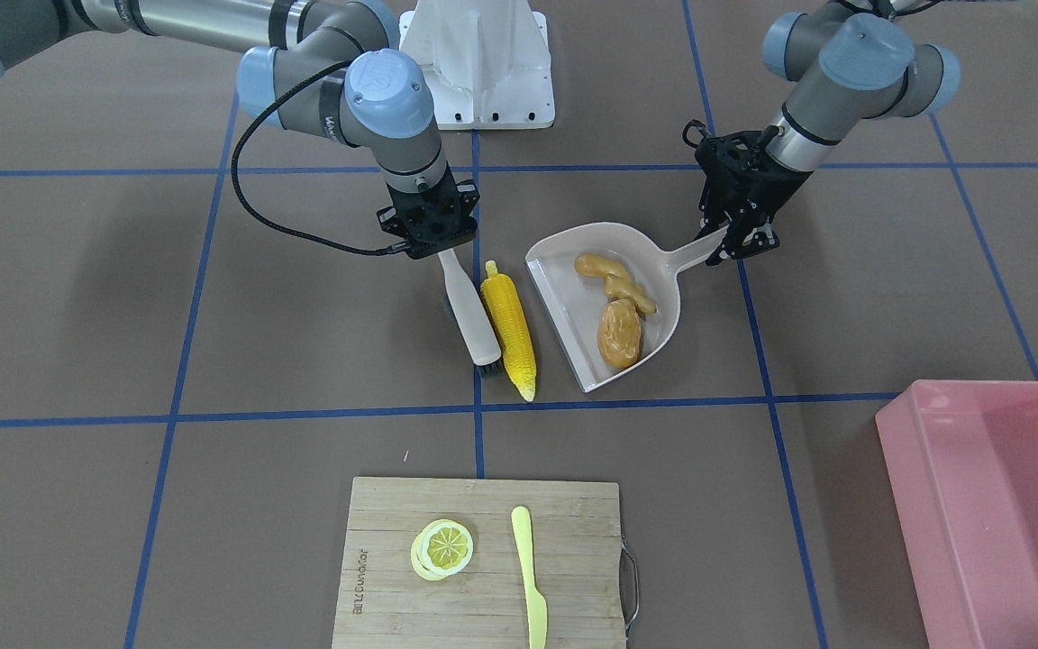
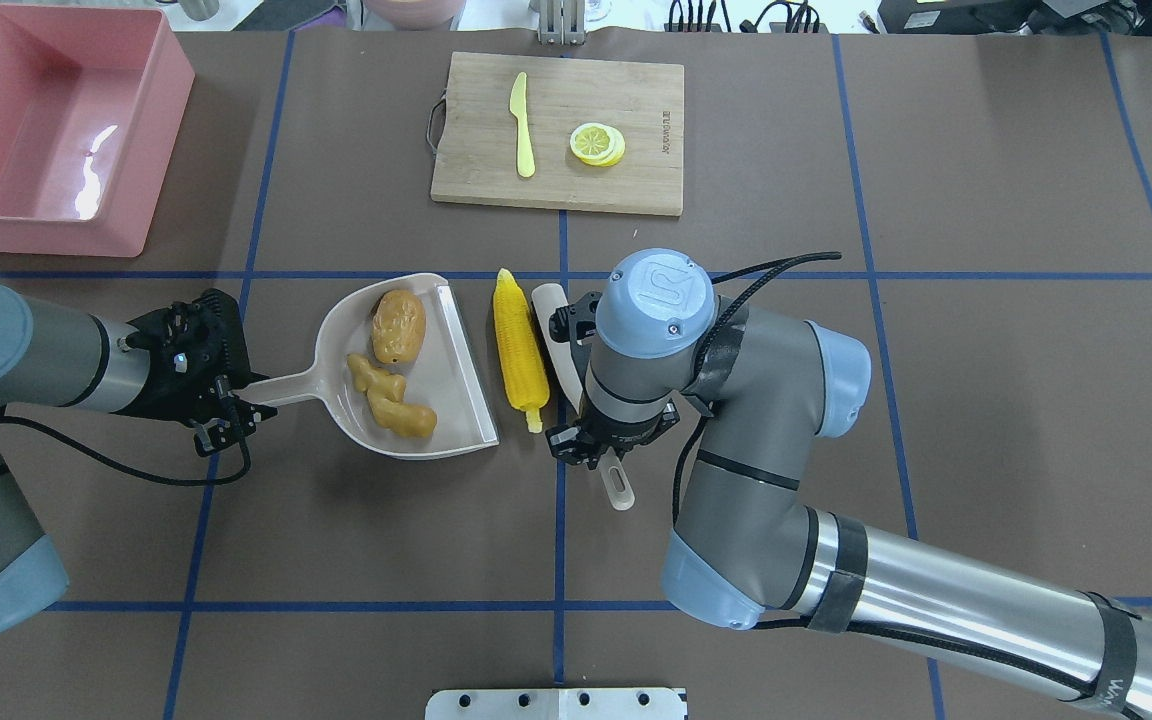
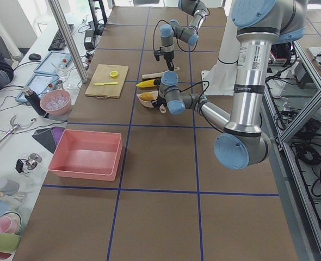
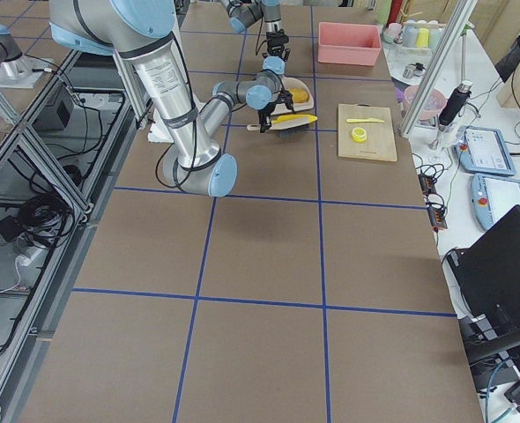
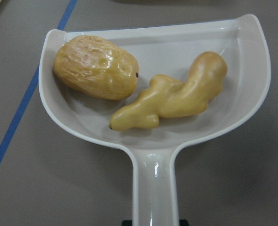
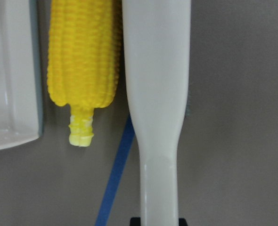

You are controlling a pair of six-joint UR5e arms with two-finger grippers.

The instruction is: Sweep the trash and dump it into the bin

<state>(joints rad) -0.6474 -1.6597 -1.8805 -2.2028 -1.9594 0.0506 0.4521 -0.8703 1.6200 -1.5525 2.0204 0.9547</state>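
Observation:
The trash is three toy foods. A yellow corn cob (image 1: 508,324) (image 2: 519,348) (image 6: 82,56) lies on the table between a white brush (image 1: 469,311) (image 2: 561,340) (image 6: 158,94) and the mouth of the white dustpan (image 1: 564,270) (image 2: 461,370) (image 5: 153,179). Inside the pan rest the brown potato (image 1: 620,332) (image 2: 398,326) (image 5: 95,67) and the tan ginger root (image 1: 616,278) (image 2: 391,397) (image 5: 176,94). My left gripper (image 1: 735,239) (image 2: 231,405) is shut on the dustpan's handle. My right gripper (image 1: 436,248) (image 2: 601,450) is shut on the brush's handle. The pink bin (image 1: 997,389) (image 2: 168,110) stands empty at the far left corner.
A wooden cutting board (image 1: 375,541) (image 2: 636,100) with a lemon slice (image 1: 442,548) (image 2: 597,143) and a yellow-green knife (image 1: 530,577) (image 2: 522,125) lies at the table's far middle. The robot's white base (image 1: 478,63) is on the near side.

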